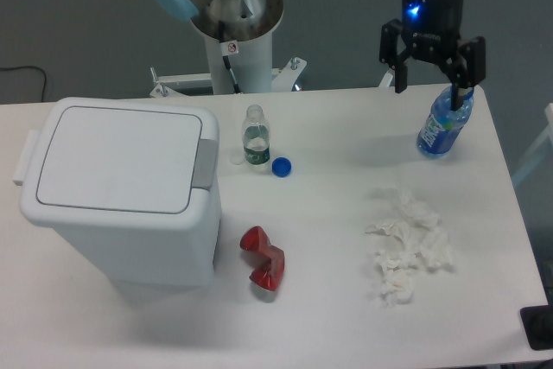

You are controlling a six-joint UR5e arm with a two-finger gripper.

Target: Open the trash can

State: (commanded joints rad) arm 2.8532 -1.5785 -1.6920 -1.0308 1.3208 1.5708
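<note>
- Trash can (121, 192): large, white, boxy, rounded corners; stands at left of white tabletop (346, 300); flat lid (117, 159) down and shut; grey push tab (206, 163) on right edge.
- End effector (432, 75): black, two fingers spread apart, at far right rear above tabletop; holds nothing; right fingertip overlapping blue bottle (444, 125) in view, contact impossible to tell.
- Small clear bottle (254, 137): upright, uncapped, just right of trash can; blue cap (281, 166) beside it.
- Crushed red object (263, 259): near trash can's front right corner.
- Crumpled white tissues (408, 244): at right, well apart from trash can.
- Arm base (233, 23) behind tabletop; grey floor beyond.
</note>
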